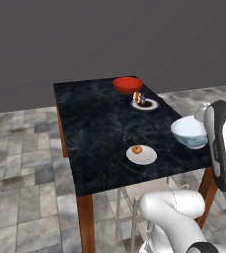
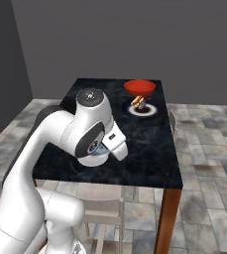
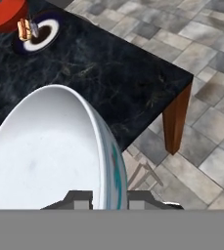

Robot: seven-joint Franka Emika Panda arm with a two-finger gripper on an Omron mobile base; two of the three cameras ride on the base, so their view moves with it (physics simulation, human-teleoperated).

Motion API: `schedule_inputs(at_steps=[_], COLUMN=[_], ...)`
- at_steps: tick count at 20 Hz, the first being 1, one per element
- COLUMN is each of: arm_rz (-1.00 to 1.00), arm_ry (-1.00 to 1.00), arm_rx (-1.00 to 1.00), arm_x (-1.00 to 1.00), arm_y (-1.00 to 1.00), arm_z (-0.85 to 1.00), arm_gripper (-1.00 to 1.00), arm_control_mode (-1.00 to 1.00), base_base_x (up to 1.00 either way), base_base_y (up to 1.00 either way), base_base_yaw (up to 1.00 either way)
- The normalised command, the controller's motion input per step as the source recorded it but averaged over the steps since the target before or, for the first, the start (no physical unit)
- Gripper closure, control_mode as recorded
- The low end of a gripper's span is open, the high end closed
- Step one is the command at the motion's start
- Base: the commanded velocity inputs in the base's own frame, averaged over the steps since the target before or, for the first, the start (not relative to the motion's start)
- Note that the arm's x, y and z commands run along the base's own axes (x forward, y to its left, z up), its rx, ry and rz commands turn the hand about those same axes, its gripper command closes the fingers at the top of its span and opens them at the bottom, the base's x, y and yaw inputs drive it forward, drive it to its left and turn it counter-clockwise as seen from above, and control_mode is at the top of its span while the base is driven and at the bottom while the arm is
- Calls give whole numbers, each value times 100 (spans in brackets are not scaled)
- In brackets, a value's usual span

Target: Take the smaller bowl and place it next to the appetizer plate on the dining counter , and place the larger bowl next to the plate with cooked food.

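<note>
The gripper (image 3: pixel 109 197) is clamped on the rim of the smaller bowl (image 1: pixel 189 132), held above the dining counter (image 1: pixel 99 128) near its right edge; stiff, glazed and probably slippery and breakable, it suits this rim pinch.

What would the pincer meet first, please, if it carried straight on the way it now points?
Probably the dining counter: the pincer, shut on the smaller bowl's rim, looks along and down over its dark top. Depth is unclear, but nothing stands closer in that line.
</note>
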Motion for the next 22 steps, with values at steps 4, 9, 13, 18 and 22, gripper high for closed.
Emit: schedule_inputs(at_steps=[4,9,13,18,22], arm_rz=[0,0,0,0,2], arm_ry=[0,0,0,0,0], arm_rx=[10,12,9,0,0], arm_x=[35,41,49,50,46], arm_y=[-24,-28,-18,0,0], arm_z=[-45,-47,-37,-30,-32], arm_gripper=[100,100,100,100,100], arm_control_mode=[-100,-100,-100,-100,-100], base_base_x=[0,0,0,0,0], base_base_y=[0,0,0,0,0], base_base_yaw=[0,0,0,0,0])
